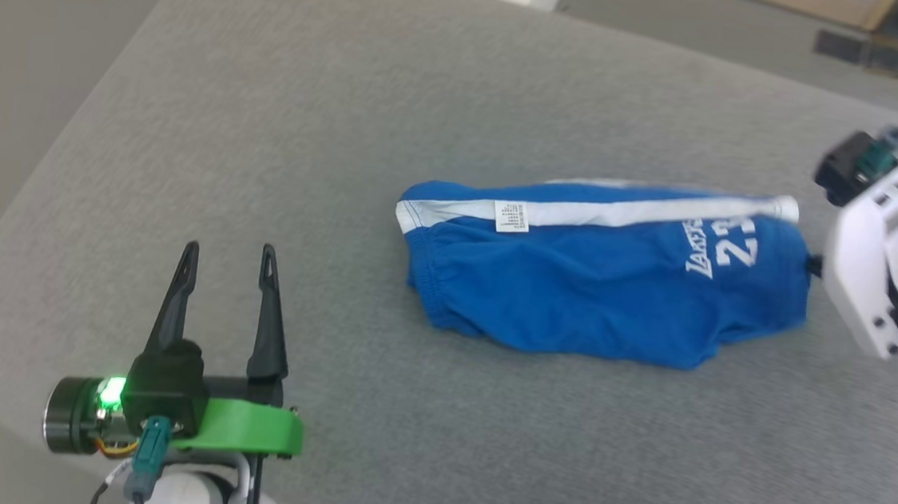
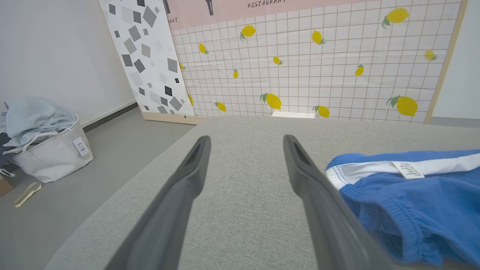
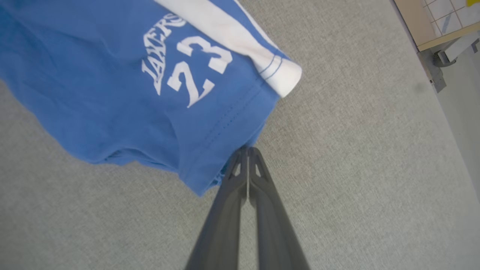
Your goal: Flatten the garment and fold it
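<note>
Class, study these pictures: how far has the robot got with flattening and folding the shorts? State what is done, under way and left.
Done: nothing yet; the shorts lie bunched and wrinkled on the grey cushion. In hand: the right gripper has its jaws shut at the leg hem, apparently pinching it; the left gripper is open, apart from the waistband. Left: spreading flat, then every fold.
</note>
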